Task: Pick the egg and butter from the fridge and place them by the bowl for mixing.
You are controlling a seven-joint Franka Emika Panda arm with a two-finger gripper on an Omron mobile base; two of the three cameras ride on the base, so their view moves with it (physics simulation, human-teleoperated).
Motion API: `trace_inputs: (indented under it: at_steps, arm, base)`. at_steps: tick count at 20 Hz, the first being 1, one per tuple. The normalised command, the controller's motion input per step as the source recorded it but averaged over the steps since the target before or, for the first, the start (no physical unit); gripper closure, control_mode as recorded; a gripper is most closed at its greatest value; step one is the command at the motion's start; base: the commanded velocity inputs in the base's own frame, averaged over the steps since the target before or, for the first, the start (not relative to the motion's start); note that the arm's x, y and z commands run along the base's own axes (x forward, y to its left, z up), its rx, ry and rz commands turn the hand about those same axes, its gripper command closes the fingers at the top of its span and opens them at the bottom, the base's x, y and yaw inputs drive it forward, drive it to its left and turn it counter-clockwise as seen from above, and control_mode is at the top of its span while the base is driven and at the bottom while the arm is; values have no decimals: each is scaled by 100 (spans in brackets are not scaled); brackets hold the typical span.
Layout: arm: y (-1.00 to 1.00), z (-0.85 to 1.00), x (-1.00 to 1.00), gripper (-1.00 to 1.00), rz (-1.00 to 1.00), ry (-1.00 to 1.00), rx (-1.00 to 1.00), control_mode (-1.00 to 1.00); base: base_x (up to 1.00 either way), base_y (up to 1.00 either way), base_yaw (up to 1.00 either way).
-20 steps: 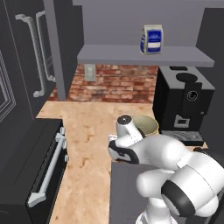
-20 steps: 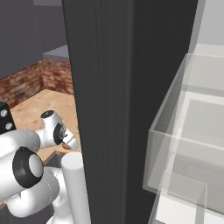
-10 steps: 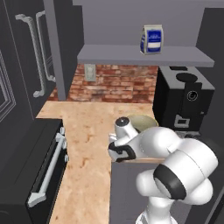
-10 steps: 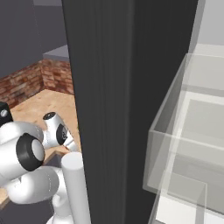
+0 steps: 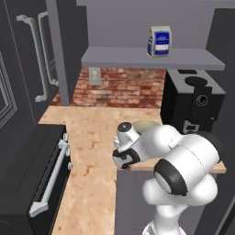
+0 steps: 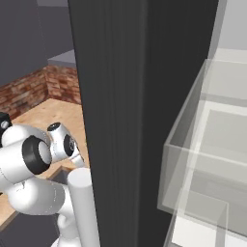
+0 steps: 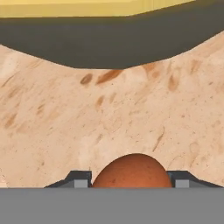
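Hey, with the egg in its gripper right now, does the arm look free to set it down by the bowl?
Probably yes: the gripper holds the egg over bare counter, the bowl just ahead, nothing between them.

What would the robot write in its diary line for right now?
hand: shut on egg | over wooden counter | bowl just ahead | egg not set down

egg (image 7: 131, 171) sits between my fingertips (image 7: 79, 179), over the counter (image 7: 109, 127); bowl (image 7: 109, 30) just ahead.
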Motion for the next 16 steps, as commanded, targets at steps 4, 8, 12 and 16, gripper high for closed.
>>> trace_inputs:
  at_steps: [4,8,12,16]
  arm:
    - [-2,-17,15,100,-7,-5,0,-100]
    - [-3,-23,9,-100,-6,-2,0,-100]
    - [-14,-21,2,-100,-3,0,2,-100]
    - [-12,-15,0,-100,-2,0,0,-100]
  base:
    - [0,0,0]
    - [0,0,0]
    - [0,0,0]
    - [0,0,0]
